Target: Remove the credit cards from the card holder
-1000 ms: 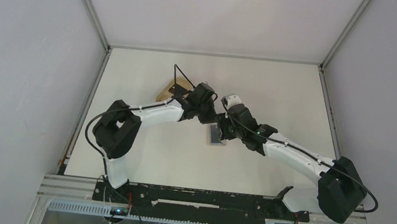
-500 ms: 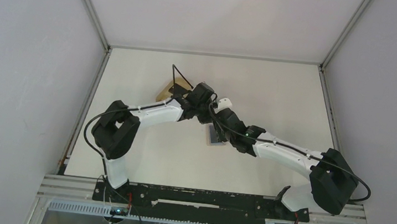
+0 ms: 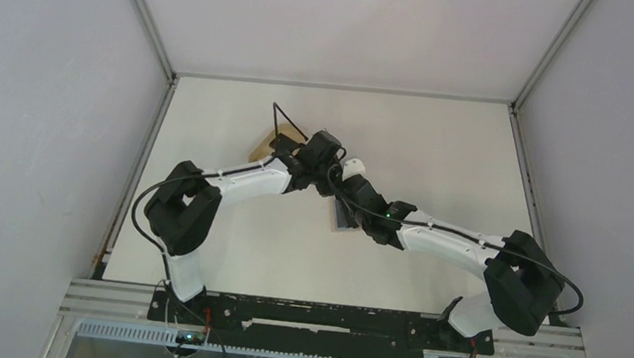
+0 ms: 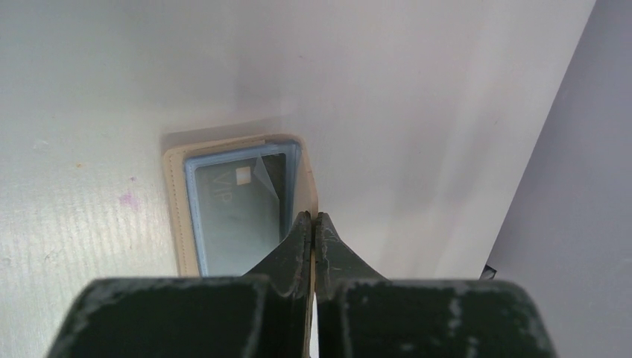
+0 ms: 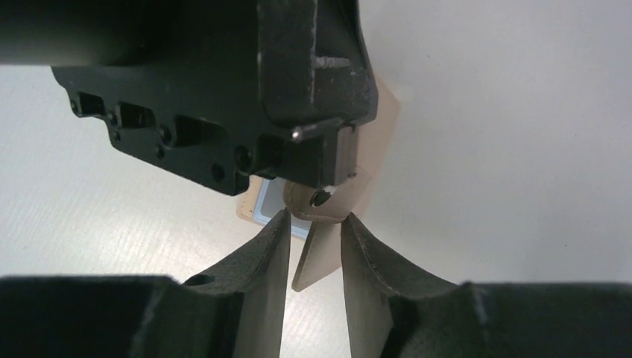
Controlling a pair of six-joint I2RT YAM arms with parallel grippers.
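Here we see the tan card holder (image 4: 175, 216) flat on the table (image 4: 89, 89), a light blue credit card (image 4: 238, 216) showing inside. The left gripper (image 4: 314, 218) pinches its flap, and the right gripper (image 5: 314, 224) straddles the snap tab (image 5: 317, 200), jaws apart.

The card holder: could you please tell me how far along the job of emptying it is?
Done: nothing is out yet; a blue credit card sits inside the card holder. In hand: the shut left end effector presses on the holder's edge, and the right end effector straddles the snap tab, though a firm grip is unclear. Left: drawing every card out.
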